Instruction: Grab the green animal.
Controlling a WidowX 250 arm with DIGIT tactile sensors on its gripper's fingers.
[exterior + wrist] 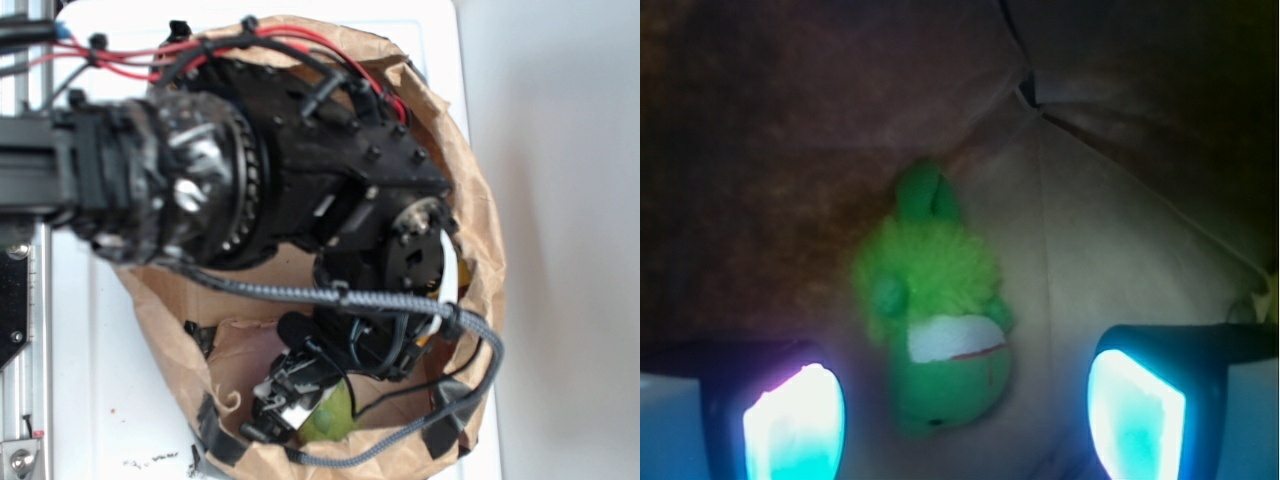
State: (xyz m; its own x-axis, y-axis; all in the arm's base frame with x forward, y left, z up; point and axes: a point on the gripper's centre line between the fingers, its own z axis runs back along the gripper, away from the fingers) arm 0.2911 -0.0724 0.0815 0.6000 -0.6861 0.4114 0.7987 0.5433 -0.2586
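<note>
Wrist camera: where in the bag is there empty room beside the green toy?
Bare brown paper lies right of the green animal, up to the bag crease. The floor left of it is bare but dark. The open gripper fingers crowd the bottom corners.

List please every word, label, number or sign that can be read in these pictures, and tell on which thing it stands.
None: no readable text in either view.
The green animal bears only a white patch with a red line, no letters.
The paper bag is plain brown.
The gripper and arm show no legible label; the exterior view is blurred.
</note>
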